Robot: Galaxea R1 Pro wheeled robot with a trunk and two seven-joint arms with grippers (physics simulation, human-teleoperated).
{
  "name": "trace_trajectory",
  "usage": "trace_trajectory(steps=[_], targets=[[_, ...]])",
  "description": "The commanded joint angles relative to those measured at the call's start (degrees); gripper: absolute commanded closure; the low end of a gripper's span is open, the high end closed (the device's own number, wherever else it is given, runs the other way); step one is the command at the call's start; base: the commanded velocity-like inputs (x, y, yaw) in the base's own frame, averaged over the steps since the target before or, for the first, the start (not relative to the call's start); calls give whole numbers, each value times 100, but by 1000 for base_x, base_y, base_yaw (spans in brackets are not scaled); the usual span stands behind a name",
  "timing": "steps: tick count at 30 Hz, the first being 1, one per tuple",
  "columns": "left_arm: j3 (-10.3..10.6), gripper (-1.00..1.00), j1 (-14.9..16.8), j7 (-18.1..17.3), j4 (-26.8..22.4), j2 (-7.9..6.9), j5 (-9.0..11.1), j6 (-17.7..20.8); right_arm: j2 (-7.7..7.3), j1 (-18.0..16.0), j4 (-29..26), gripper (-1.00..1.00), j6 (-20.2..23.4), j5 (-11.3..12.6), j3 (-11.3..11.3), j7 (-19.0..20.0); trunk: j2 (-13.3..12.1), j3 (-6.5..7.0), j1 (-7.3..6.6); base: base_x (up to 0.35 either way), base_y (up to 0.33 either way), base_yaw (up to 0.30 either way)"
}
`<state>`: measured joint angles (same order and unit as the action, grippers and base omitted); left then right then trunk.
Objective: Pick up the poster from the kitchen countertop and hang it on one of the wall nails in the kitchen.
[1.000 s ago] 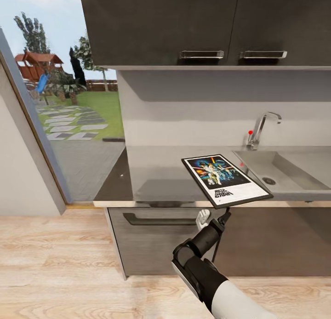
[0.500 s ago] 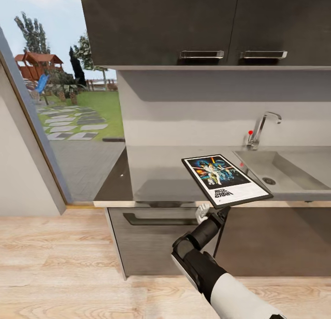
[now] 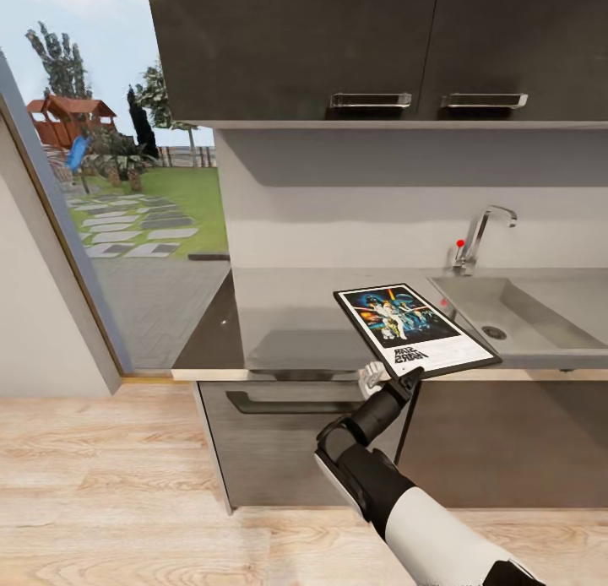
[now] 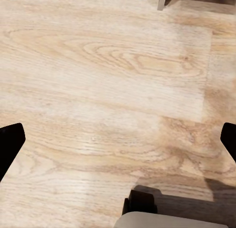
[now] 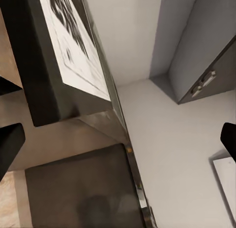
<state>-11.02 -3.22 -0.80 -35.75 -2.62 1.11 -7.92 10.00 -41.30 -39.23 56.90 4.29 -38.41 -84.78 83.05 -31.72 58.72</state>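
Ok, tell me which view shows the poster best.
The head view: the whole poster lies flat on the countertop, artwork and lettering visible. The right wrist view catches one frame corner close up; the left wrist view looks at floor.

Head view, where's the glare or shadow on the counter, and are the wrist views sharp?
Head view: the countertop carries a soft dark reflection beside the poster, and shade sits on the wall under the cabinets. Right wrist view: the poster is close and its print smeared. Left wrist view: the wooden floor is evenly lit, its grain clear, with a shadow at one corner.
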Motion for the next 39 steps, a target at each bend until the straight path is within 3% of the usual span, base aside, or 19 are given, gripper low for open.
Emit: trace_trajectory(steps=[1, 39], targets=[[-6, -100, -3, -8, -8, -2, 12, -8, 0, -11, 8, -100, 63, 48, -18, -41, 3, -5, 0, 0, 0, 0], [-7, -100, -3, -8, -19, -11, 12, -8, 0, -10, 432, -100, 51, 80, -35, -30, 3, -5, 0, 18, 0, 0]])
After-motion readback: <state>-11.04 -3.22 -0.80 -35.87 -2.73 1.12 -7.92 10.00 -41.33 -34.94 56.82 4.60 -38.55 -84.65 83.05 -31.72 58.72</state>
